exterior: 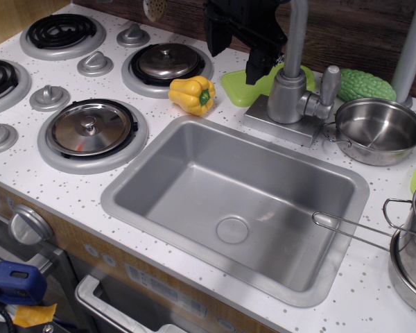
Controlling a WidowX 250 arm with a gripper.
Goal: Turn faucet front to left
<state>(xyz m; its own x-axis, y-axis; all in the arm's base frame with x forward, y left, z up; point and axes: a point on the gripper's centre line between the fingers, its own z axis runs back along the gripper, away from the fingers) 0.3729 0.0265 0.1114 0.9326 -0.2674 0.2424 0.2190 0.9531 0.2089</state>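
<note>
gripper (pixel 237 52) left of one faucet (pixel 289 90), jaw state unclear; one sink (pixel 125 198), one yellow pepper (pixel 192 94)

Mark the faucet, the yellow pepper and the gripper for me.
faucet (pixel 287 97): the only camera view, on its cylindrical body.
yellow pepper (pixel 191 94): same view, middle of the fruit.
gripper (pixel 237 52): same view, between its black fingertips.

Gripper (pixel 237 52): I've got it up at the top edge, just left of the faucet (pixel 289 90) stem; can't tell if the jaws are parted.
Faucet: upright behind the sink (pixel 152 154), spout running out of frame, lever pointing right.
Nearby: yellow pepper (pixel 192 94) at left, steel bowl (pixel 378 130) at right.
</note>
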